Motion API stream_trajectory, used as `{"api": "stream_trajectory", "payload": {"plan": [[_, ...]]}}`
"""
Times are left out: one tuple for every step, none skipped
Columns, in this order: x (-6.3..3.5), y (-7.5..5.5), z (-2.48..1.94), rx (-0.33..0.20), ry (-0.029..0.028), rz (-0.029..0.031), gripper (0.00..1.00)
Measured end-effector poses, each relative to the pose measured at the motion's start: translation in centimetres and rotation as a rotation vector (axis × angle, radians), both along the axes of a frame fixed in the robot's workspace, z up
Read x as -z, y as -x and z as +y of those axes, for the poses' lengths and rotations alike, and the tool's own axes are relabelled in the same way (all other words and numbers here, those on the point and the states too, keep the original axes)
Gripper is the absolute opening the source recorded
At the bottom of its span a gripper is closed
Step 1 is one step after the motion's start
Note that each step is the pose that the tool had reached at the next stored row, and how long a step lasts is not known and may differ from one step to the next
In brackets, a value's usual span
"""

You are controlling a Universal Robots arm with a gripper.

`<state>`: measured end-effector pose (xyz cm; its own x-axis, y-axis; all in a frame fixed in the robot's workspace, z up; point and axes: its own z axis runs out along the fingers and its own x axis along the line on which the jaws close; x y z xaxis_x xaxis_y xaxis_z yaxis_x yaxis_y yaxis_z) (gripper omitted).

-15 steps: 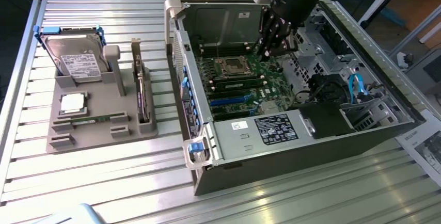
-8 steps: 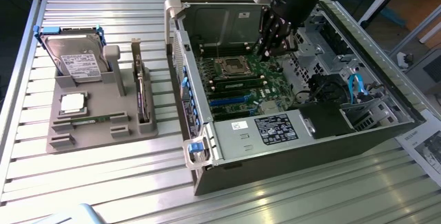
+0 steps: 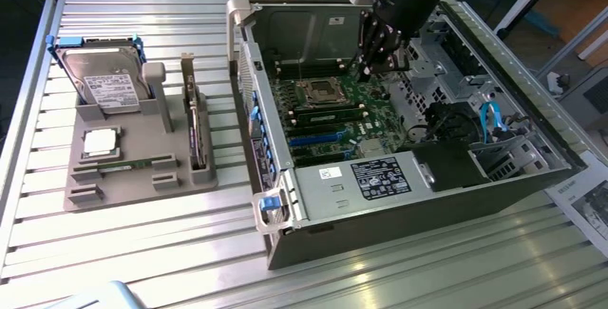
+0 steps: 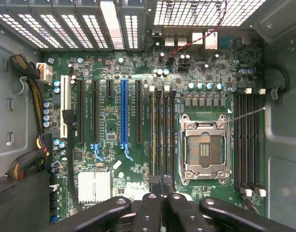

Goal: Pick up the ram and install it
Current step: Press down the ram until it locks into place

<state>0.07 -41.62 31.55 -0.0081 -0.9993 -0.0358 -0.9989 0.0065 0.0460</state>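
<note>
Because the computer case (image 3: 399, 209) lies on its side on the desk (image 3: 142, 252) with its panel off, the motherboard (image 4: 109, 72) faces upward and the arm can reach straight down into it. The gripper (image 3: 380, 56) hangs inside the case above the board. Its fingers (image 4: 150, 203) are pressed together, and nothing I can make out is pinched between them. In the wrist view their tips sit over the near end of the long memory slots (image 4: 162, 135), just beside the open processor socket (image 4: 205, 147). This suggests the arm is lined up on the place where a stick has to go.

What appears to be the ram (image 3: 125, 164) is well apart from the case. It shows as a thin green strip standing on edge in the front groove of the grey holder (image 3: 142, 138), towards the exterior view's left. The groove keeps the strip upright so its long top edge can be gripped from above. The holder also keeps each part separate in its own seat: the hard drive (image 3: 105, 85) props up at the back, the square processor chip (image 3: 100, 142) lies flat in the middle, and the dark expansion card (image 3: 195, 134) stands along one side. Whether any memory slot already holds a stick I cannot tell.
</note>
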Motion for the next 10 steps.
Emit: {"api": "stream_trajectory", "payload": {"plan": [[0.00, 0.00, 0.00, 0.000, 0.0000, 0.0000, 0.10], [0.00, 0.00, 0.00, 0.000, 0.0000, 0.0000, 0.10], [0.00, 0.00, 0.00, 0.000, 0.0001, 0.0000, 0.10], [0.00, 0.00, 0.00, 0.000, 0.0000, -0.0001, 0.10], [0.00, 0.00, 0.00, 0.000, 0.0000, 0.0000, 0.10], [0.00, 0.00, 0.00, 0.000, 0.0001, 0.0000, 0.10], [0.00, 0.00, 0.00, 0.000, 0.0000, 0.0000, 0.10], [0.00, 0.00, 0.00, 0.000, 0.0000, 0.0000, 0.10], [0.00, 0.00, 0.00, 0.000, 0.0000, 0.0000, 0.10], [0.00, 0.00, 0.00, 0.000, 0.0000, 0.0000, 0.10]]}}
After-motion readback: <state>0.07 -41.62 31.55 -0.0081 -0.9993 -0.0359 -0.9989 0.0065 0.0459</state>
